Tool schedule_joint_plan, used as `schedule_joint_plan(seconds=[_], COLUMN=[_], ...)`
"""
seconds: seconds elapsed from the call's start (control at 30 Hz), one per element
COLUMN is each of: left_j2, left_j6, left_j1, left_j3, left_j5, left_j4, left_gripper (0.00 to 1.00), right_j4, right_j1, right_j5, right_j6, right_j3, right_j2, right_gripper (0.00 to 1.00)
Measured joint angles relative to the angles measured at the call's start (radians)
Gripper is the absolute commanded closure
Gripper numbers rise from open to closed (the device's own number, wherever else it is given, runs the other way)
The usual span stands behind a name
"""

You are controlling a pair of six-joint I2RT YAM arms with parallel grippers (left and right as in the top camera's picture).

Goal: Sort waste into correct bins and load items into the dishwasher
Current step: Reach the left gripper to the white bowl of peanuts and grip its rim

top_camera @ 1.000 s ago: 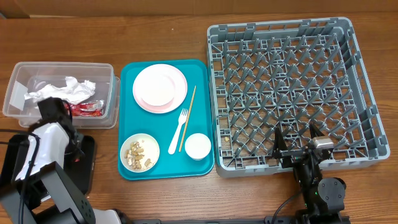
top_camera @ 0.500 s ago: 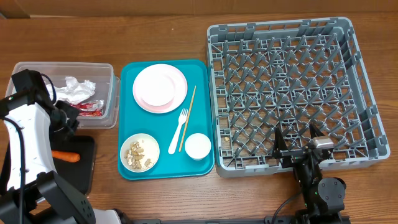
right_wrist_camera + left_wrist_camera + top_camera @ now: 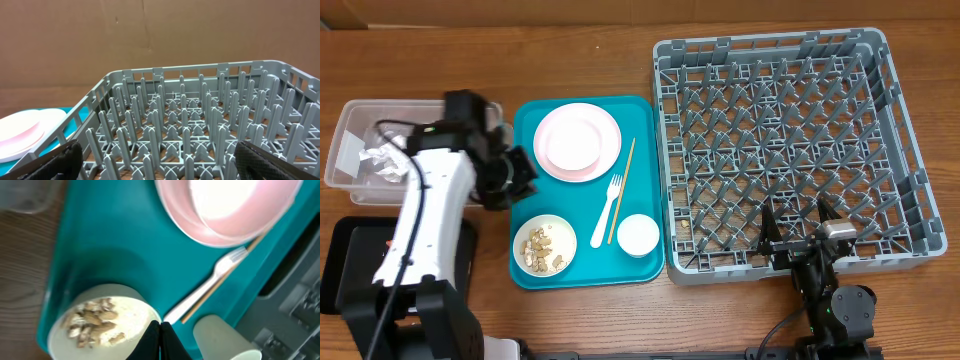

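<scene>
My left gripper (image 3: 518,178) is shut and empty over the left part of the teal tray (image 3: 642,160). In the left wrist view its tips (image 3: 160,330) hover by the rim of a white bowl (image 3: 100,325) holding beige food scraps. A pale pink plate (image 3: 578,140), white fork (image 3: 608,210), chopstick (image 3: 623,185) and small white cup (image 3: 638,233) lie on the tray. A crumpled napkin (image 3: 380,160) lies in the clear tub (image 3: 350,120). The black tray (image 3: 350,250) is partly hidden by my arm. My right gripper (image 3: 800,225) is open over the grey rack's (image 3: 790,50) front edge.
The right wrist view shows the rack's upright pegs (image 3: 175,125) between my open fingers (image 3: 162,165) and the pink plate (image 3: 20,132) at the far left. A brown wall stands behind. The wooden table (image 3: 570,320) shows at the front.
My left arm swung right from the black tray and tub to the teal tray. An orange carrot lay on the black tray half a second ago; my arm now covers that spot. Right arm unmoved.
</scene>
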Motion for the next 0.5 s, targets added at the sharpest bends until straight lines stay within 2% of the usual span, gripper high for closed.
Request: schedule_joint_plan(seconds=[0.33,0.5], left_j2=[0.000,0.000], left_j6=[-0.004,-0.066], left_j1=[-0.256,-0.400], left_j3=[0.000,0.000], left_j5=[-0.058,-0.177], left_j4=[-0.021,-0.029], left_gripper=[0.96,0.96], right_j4=[-0.001,-0.001], right_j1=[0.000,0.000], right_j5=[0.000,0.000], right_j6=[0.000,0.000], right_j3=[0.000,0.000], right_j2=[0.000,0.000], right_gripper=[0.00,0.00])
